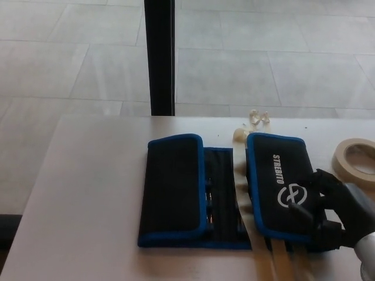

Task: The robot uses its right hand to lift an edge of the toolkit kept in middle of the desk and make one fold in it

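Note:
The black toolkit with blue trim (176,190) lies open-faced in the middle of the desk, its left flap folded in. Its right flap (272,175), with white lettering and a logo, is folded over to the left and lies almost flat on the tool pockets. My right hand (329,209) reaches in from the lower right and sits on this flap's right edge, fingers (309,182) curled over the top of it. My left hand does not show.
A roll of beige masking tape (355,161) lies to the right of the toolkit. Beige strips (240,193) run under the folded flap toward the desk's front edge. A black post (159,55) stands behind the pale desk (88,193).

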{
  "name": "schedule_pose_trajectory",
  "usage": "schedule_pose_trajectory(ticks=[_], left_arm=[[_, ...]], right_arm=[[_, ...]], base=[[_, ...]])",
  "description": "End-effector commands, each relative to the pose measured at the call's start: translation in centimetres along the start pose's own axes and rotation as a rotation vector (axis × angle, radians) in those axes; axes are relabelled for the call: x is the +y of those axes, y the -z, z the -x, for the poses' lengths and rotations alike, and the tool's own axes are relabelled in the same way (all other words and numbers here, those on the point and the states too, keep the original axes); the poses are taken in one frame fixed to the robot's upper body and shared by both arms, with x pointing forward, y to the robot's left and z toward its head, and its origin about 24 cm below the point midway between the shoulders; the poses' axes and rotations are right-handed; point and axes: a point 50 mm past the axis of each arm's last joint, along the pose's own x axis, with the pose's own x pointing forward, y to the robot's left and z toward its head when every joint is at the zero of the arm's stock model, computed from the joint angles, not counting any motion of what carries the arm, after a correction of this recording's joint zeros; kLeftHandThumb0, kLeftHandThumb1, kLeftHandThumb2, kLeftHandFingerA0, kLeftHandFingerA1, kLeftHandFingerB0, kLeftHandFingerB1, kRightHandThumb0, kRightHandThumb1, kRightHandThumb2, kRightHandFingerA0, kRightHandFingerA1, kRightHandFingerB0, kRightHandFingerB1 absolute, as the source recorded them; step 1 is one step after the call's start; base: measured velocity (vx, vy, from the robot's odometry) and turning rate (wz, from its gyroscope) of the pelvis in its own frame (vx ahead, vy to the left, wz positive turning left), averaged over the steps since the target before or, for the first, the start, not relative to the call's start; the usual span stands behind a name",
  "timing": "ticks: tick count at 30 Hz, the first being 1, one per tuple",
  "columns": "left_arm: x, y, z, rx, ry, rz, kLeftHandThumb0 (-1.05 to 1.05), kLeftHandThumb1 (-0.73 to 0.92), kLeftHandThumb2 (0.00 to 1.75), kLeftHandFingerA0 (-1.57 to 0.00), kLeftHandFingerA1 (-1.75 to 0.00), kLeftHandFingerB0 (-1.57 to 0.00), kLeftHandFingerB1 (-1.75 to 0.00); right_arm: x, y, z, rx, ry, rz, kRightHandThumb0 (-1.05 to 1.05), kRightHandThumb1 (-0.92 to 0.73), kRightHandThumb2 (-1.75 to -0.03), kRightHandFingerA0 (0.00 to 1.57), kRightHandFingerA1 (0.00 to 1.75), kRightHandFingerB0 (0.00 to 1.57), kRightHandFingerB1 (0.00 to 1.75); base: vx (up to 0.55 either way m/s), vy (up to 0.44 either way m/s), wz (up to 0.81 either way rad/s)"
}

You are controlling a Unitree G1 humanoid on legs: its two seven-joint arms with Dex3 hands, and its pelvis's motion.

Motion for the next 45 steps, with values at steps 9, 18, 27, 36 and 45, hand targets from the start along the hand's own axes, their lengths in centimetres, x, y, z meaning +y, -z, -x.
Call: schedule_pose_trajectory(ticks=[9, 18, 27, 36, 45], left_arm=[[0.7, -2.4, -0.3, -0.052, -0.014, -0.078, -0.64, 0.53, 0.56, -0.7, -0.69, -0.62, -0.51], [1.0, -1.7, -0.2, -0.041, -0.014, -0.068, -0.62, 0.53, 0.56, -0.7, -0.72, -0.63, -0.52], [1.5, -1.2, -0.2, -0.027, -0.027, -0.084, -0.64, 0.53, 0.56, -0.73, -0.77, -0.61, -0.52], [1.5, -0.9, -0.1, -0.022, -0.023, -0.054, -0.64, 0.53, 0.56, -0.71, -0.72, -0.55, -0.49], [1.5, -0.8, -0.1, -0.015, -0.033, -0.05, -0.63, 0.54, 0.56, -0.71, -0.66, -0.59, -0.49]], right_arm=[[2.8, -3.7, 6.8, -0.824, -0.097, 0.953, -0.5, -0.83, -0.64, 0.53, 0.62, 0.47, 0.49], [-8.2, -5.0, 5.5, -0.476, 0.085, 0.321, -0.54, -0.74, -0.62, 0.6, 0.72, 0.51, 0.42], [-22.8, 1.6, 8.2, -0.211, 0.545, -0.194, -0.4, -0.64, -0.59, 0.72, 0.65, 0.56, 0.44], [-27.9, 11.4, 14.4, 0.169, 0.93, -0.334, -0.65, -0.62, -0.59, 0.85, 0.69, 0.67, 0.51], [-24.8, 20.5, 19.4, 0.52, 1.199, -0.483, -0.6, -0.65, -0.6, 0.94, 1.25, 0.47, 0.6]], base=[[0.0, 0.0, 0.0], [0.0, 0.0, 0.0], [0.0, 0.0, 0.0], [0.0, 0.0, 0.0], [0.0, 0.0, 0.0]])
